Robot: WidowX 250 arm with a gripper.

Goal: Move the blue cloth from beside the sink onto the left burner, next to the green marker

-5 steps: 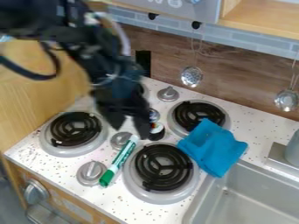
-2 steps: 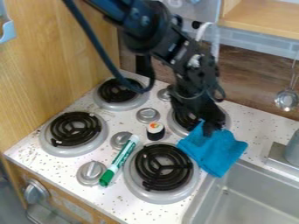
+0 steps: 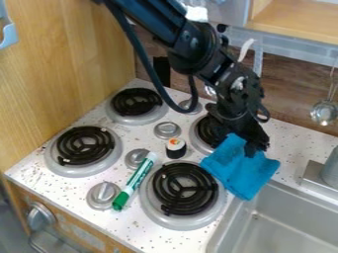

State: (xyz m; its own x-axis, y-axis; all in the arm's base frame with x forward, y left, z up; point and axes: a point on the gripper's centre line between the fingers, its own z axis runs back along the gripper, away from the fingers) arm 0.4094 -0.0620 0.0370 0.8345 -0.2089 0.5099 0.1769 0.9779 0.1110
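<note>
And here's the pincer [image 3: 249,148], right above the blue cloth [image 3: 243,168], though how far it is open, I cannot tell! The cloth lies on the white speckled counter [image 3: 294,143], between the sink [image 3: 280,220] and the front-right burner [image 3: 185,189], partly over that burner's edge, with the green-capped marker [image 3: 135,184] on the burner's other side.

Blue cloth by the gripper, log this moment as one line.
gripper: over blue cloth | blue cloth: at edge of sink | green-capped marker: between stove knobs and nearest burner
</note>
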